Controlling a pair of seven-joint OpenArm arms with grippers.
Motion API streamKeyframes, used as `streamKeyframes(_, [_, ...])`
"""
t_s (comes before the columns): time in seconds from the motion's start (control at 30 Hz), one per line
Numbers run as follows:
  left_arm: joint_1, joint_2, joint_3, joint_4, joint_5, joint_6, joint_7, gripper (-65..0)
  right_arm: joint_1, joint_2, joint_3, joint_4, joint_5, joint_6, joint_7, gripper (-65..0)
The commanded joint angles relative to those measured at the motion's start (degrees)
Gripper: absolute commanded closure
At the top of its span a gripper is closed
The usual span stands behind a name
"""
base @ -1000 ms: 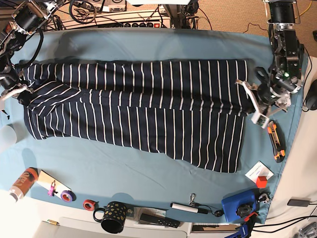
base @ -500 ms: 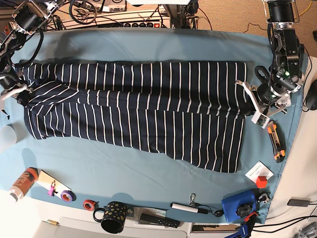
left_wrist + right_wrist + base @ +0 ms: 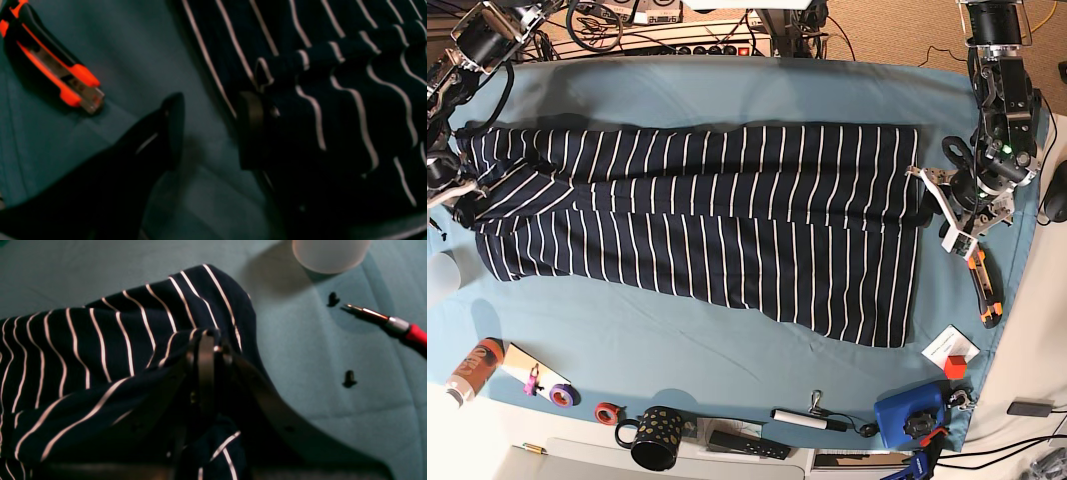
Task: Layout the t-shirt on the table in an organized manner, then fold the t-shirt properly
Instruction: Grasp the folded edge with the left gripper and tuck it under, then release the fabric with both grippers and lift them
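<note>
The shirt (image 3: pixel 697 220) is lying folded lengthwise across the table (image 3: pixel 727 90), soft, light and likely to sag, so hems look best to pinch; the right gripper (image 3: pixel 208 350) is clamping one end while the left gripper (image 3: pixel 210 130) is gaping empty beside the other.

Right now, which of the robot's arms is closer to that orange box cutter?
The left. Its gripper hangs just above the orange box cutter at the t-shirt's edge; the right gripper is across the table.

The table (image 3: pixel 727 90) carries the t-shirt (image 3: pixel 727 220) spread wide, a box cutter (image 3: pixel 983 290) and a mug (image 3: pixel 657 438).
</note>
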Motion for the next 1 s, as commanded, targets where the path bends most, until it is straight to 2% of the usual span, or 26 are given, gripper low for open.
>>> streamKeyframes(0.0, [-0.79, -0.79, -0.33, 1.03, -0.61, 0.0, -1.05, -26.2, 0.79, 1.75, 0.33, 0.96, 0.72, -0.12, 1.73, 0.0])
streamKeyframes(0.03, [-0.79, -0.79, -0.33, 1.03, -0.61, 0.0, -1.05, -26.2, 0.79, 1.77, 0.31, 0.96, 0.7, -0.12, 1.18, 0.0])
streamKeyframes(0.07, [-0.79, -0.79, -0.33, 1.03, -0.59, 0.0, -1.05, -26.2, 0.76, 1.75, 0.33, 0.96, 0.76, -0.12, 0.48, -3.6])
streamKeyframes(0.13, [-0.79, -0.79, -0.33, 1.03, -0.59, 0.02, -1.05, -26.2, 0.76, 1.77, 0.31, 0.96, 0.76, -0.12, -1.11, -17.4])
streamKeyframes(0.17, [-0.79, -0.79, -0.33, 1.03, -0.59, 0.02, -1.03, -26.2, 0.76, 1.79, 0.33, 0.96, 0.76, -0.12, -1.79, -22.2])
streamKeyframes(0.2, [-0.79, -0.79, -0.33, 1.03, -0.59, 0.0, -1.03, -26.2, 0.76, 1.79, 0.33, 0.96, 0.81, -0.12, -2.29, -24.3])
streamKeyframes(0.27, [-0.79, -0.79, -0.33, 1.03, -0.66, 0.04, -0.72, -26.2, 0.76, 1.95, 0.33, 0.96, 3.82, -0.12, -4.7, -24.5])
streamKeyframes(0.33, [-0.83, -0.83, -0.35, 1.53, -2.8, 0.04, 1.62, -26.2, 0.76, 2.51, 0.39, 1.07, 12.24, -0.12, -8.92, -24.5])
streamKeyframes(0.43, [-0.81, -0.83, -0.98, 4.31, -9.88, 0.0, 7.15, -26.2, 0.76, 4.85, 0.66, 1.07, 27.8, -0.12, -15.21, -24.5])
streamKeyframes(0.5, [-0.79, -0.81, -2.54, 7.61, -14.97, 0.0, 11.47, -26.2, 0.96, 6.36, 1.86, 1.25, 34.45, -0.12, -17.29, -24.5])
streamKeyframes(0.63, [-0.55, -1.01, -10.14, 15.74, -21.94, -0.22, 20.11, -26.2, 1.53, 7.65, 8.63, 3.34, 34.75, -0.12, -20.33, -24.5])
streamKeyframes(0.77, [3.56, -2.1, -20.74, 18.62, -26.03, -0.22, 18.99, -26.2, 0.68, 8.37, 15.96, 4.04, 33.75, -0.12, -25.2, -24.5])
streamKeyframes(0.87, [7.69, -2.05, -27.1, 18.62, -30.77, -0.83, 20.55, -26.2, -3.41, 9.42, 17.31, 3.98, 26.93, -0.12, -23.93, -24.5])
streamKeyframes(0.97, [12.04, -2.03, -29.38, 18.6, -36.92, -4.94, 25.27, -26.2, -8.2, 9.33, 17.29, 3.32, 21.27, -0.12, -20.76, -24.5])
